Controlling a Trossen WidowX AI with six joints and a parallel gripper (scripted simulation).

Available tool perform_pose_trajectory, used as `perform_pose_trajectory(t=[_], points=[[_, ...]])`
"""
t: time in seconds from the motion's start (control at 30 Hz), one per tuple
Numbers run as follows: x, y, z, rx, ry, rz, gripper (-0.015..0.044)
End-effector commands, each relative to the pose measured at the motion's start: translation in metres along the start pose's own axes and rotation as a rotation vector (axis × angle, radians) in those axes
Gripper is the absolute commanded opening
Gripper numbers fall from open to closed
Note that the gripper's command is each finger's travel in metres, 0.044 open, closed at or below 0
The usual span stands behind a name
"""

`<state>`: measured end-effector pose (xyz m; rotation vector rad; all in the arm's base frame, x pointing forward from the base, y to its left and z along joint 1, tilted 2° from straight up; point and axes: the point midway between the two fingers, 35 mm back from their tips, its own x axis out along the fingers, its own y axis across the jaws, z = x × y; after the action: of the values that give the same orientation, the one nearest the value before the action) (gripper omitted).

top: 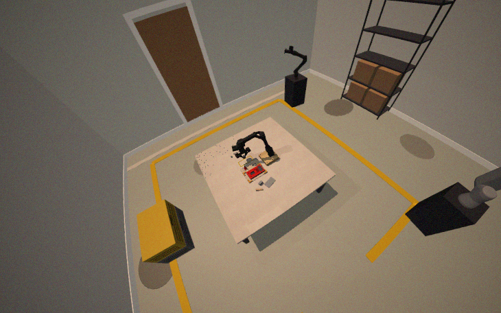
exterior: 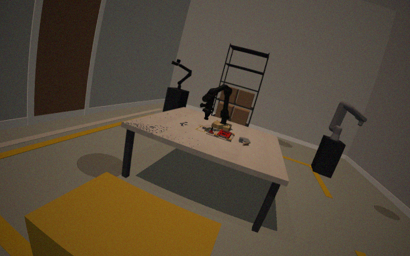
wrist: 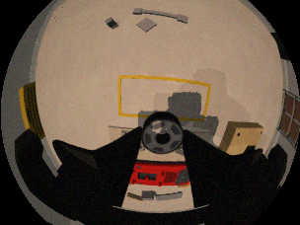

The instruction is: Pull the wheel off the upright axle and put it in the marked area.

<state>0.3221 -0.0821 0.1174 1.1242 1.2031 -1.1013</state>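
Gripping the wheel [wrist: 162,135], end effector [wrist: 161,139] aloft.

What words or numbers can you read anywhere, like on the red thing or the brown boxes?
No words or numbers can be read in any view.
Flat red fixture on the table: only small dark marks, too blurred to read.
Brown cardboard boxes on the black shelf: plain, no labels.
Yellow rectangle outline on the table: a marking, no text.
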Motion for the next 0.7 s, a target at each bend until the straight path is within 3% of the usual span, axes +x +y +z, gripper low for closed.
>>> perform_pose_trajectory(t=[0.0,0.43,0.67], points=[[0.0,-0.01,0.01,-0.005,0.005,0.0,0.0],[0.026,-0.01,0.011,-0.005,0.005,0.0,0.0],[0.065,-0.008,0.012,-0.005,0.005,0.0,0.0]])
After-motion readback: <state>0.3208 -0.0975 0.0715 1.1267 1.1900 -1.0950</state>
